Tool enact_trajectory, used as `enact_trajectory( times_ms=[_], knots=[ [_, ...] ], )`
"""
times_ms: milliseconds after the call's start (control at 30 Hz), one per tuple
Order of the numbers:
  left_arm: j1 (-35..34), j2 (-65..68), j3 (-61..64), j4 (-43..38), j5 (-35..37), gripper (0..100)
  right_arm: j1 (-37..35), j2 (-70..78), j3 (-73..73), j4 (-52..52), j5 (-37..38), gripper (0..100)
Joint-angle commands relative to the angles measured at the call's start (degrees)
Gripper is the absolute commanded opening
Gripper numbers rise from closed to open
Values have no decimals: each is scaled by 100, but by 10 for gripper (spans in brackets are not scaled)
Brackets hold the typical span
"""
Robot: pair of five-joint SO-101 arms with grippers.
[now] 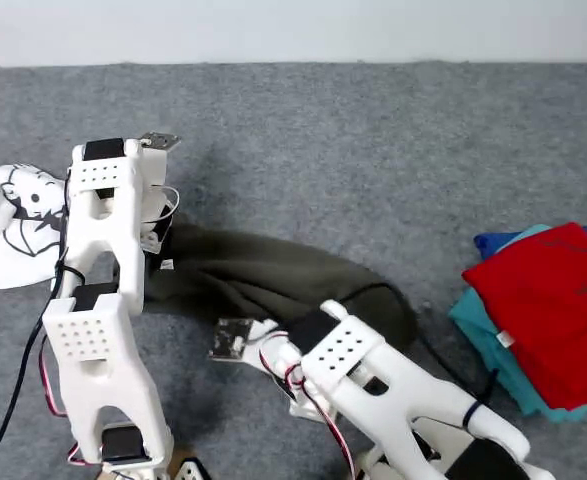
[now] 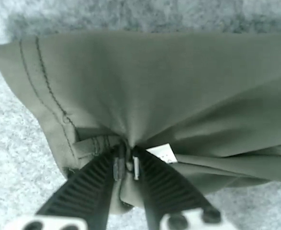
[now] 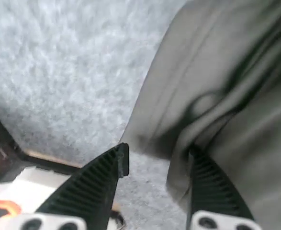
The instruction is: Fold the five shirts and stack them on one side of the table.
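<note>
An olive shirt (image 1: 273,275) lies crumpled mid-table, a white shirt (image 1: 3,230) left, a red-topped folded stack (image 1: 553,310) right.

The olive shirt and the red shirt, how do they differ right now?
The olive shirt lies rumpled and unfolded in the middle; the red shirt is folded flat at the side. The olive shirt is pinched by the left hand; no hand touches the red shirt. The olive shirt lies straight on the table; the red shirt tops a stack, over a teal shirt. Both are shirts.

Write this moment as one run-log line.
left gripper: shut on olive shirt | right gripper: open at its edge | white shirt: crumpled | stack: red-topped
</note>
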Motion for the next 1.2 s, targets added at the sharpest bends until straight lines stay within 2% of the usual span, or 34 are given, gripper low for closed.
enact_trajectory(
  times_ms=[0, 267, 467, 600, 867, 1167],
  knots=[
    [-44, -352, -22, 53, -44, 13, -119, -48, -563, 242, -18, 203],
    [-44, -352, -22, 53, -44, 13, -1297, 13, -580, 532, -18, 202],
    [-44, -352, -22, 53, -44, 13, -1358, 22, -114, 470, 220, 199],
    [-44, -352, -22, 53, -44, 13, -848, 13, 404, -84, 264, 154],
    [-44, -352, -22, 53, -44, 13, -48, 13, 1257, -1130, 536, 153],
    [-44, -352, -22, 53, -44, 13, 75, 13, 1829, -1974, 545, 135]
  ],
)
